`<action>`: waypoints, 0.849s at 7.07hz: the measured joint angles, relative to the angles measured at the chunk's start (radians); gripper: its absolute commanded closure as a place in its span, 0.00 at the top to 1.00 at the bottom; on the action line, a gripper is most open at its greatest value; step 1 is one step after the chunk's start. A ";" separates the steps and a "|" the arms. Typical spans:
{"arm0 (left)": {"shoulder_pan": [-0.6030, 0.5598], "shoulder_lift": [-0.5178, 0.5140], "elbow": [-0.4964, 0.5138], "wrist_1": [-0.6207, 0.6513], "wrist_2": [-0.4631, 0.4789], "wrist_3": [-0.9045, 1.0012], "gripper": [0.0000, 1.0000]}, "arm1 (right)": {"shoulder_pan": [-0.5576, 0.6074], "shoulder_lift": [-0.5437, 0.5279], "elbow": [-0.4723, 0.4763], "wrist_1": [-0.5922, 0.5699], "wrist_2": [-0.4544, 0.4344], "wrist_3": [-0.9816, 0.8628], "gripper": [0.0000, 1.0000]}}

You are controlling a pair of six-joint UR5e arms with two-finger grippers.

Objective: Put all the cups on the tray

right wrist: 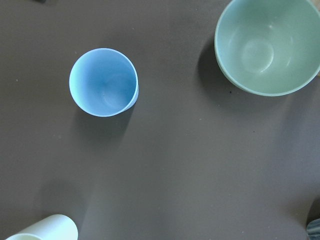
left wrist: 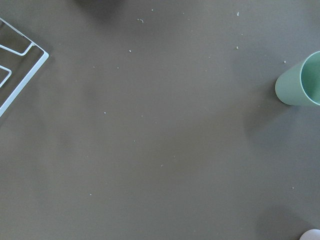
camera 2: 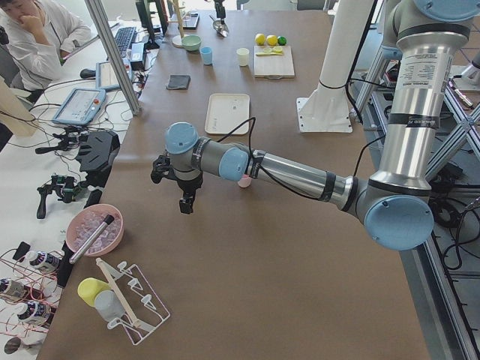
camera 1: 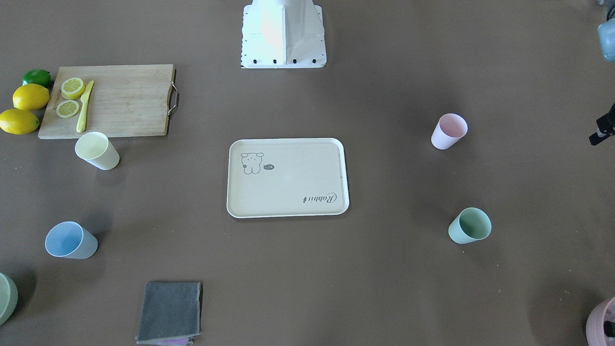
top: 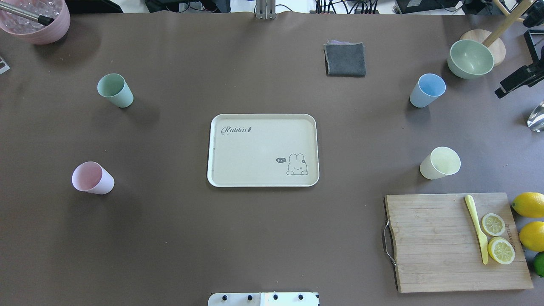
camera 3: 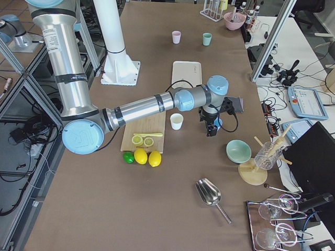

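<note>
The cream tray (top: 262,183) lies empty at the table's middle. Four cups stand on the table around it: mint green (top: 114,90) and pink (top: 92,178) on my left side, blue (top: 427,90) and pale yellow (top: 440,163) on my right side. My left gripper (camera 2: 185,196) hangs above the table near the pink cup (camera 2: 244,181); its wrist view shows the mint cup (left wrist: 300,81) at the right edge. My right gripper (camera 3: 211,128) hangs to the right of the blue cup (right wrist: 103,82). I cannot tell whether they are open or shut.
A wooden cutting board (top: 429,242) with lemon slices and a yellow knife lies at my near right, whole lemons (top: 529,205) beside it. A pale green bowl (top: 470,58) and a grey cloth (top: 345,59) are at the far side. A pink bowl (top: 40,21) stands far left.
</note>
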 measured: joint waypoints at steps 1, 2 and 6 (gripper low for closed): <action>0.023 0.002 -0.003 -0.025 0.003 -0.060 0.98 | -0.040 -0.017 0.044 0.001 -0.001 0.075 0.95; 0.058 0.010 -0.003 -0.076 0.005 -0.141 0.98 | -0.080 -0.039 0.087 0.001 -0.002 0.144 0.93; 0.148 0.042 -0.007 -0.230 0.027 -0.325 0.98 | -0.233 -0.149 0.116 0.166 -0.030 0.295 0.85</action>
